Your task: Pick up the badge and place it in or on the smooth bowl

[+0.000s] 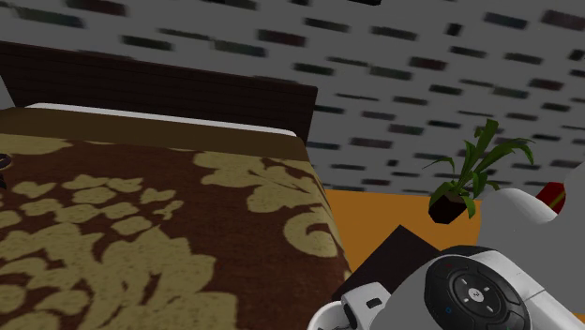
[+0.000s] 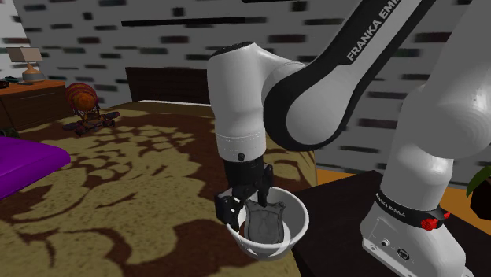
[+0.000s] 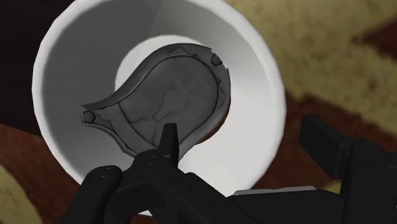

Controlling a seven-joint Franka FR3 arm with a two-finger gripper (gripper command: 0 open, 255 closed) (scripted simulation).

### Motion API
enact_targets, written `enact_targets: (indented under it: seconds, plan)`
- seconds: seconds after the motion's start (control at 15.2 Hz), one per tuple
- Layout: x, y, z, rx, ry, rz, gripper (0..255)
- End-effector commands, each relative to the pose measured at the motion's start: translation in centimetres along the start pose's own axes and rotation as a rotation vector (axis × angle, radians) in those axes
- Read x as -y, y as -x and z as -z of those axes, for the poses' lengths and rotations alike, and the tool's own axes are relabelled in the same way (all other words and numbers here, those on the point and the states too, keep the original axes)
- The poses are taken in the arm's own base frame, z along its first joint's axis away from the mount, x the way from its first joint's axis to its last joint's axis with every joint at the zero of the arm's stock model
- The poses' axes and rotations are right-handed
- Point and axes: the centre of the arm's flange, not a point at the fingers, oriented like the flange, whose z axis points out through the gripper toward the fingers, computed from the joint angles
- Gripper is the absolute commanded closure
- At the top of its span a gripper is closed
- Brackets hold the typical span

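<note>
**Shoulder view.**
- Bed cover: brown with a pale leaf pattern. Its side edge drops away next to the arm's base.
- Headboard: dark, at the bed's far end.
- Potted plant: beyond the base, above an orange floor. You have no reason to swing that way.

**Second exterior view.**
- Gripper: lowered at the white bowl's rim.
- Badge: grey, inside the bowl, directly under and just ahead of the tool. It seems to lean against the bowl's wall.
- The bowl sits on the bed, just beside the tool's dark stand and, by my judgement, near the mattress edge.
- Hazard: any sideways pull as you withdraw could push the bowl's wall and slide or tip it toward that drop.
- Open room: straight above the tool.
- A striped ornament and a purple cloth lie well apart from it, far across the bed.

**Wrist view.**
- Fingers: spread apart, clasping nothing, so the badge is let go.
- The badge lies on the bowl's floor beyond one fingertip, not between the pair.
- Hedge: that tip overlaps the badge's rim, and you cannot tell from here whether it touches.
- Hazard: if it does touch, a tilted or hurried lift could hook the rim and flick the badge out.
- The bowl's wall passes between the fingers, with the other finger outside it.
- Your one clean exit is vertical.
</note>
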Motion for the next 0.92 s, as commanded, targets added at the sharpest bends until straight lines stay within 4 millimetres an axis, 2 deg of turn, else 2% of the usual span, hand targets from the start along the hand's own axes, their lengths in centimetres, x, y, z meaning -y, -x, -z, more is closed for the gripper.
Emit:
enact_targets:
  seconds: [0.0,0.07,0.33,0.86]
  plan:
    - [0.0,0.0,0.0,0.0,0.0,0.0,0]
    - [0.0,0.0,0.0,0.0,0.0,0.0,0]
    - [0.0,0.0,5.0,0.0,0.0,0.0,0]
    - [0.0,0.0,5.0,0.0,0.0,0.0,0]
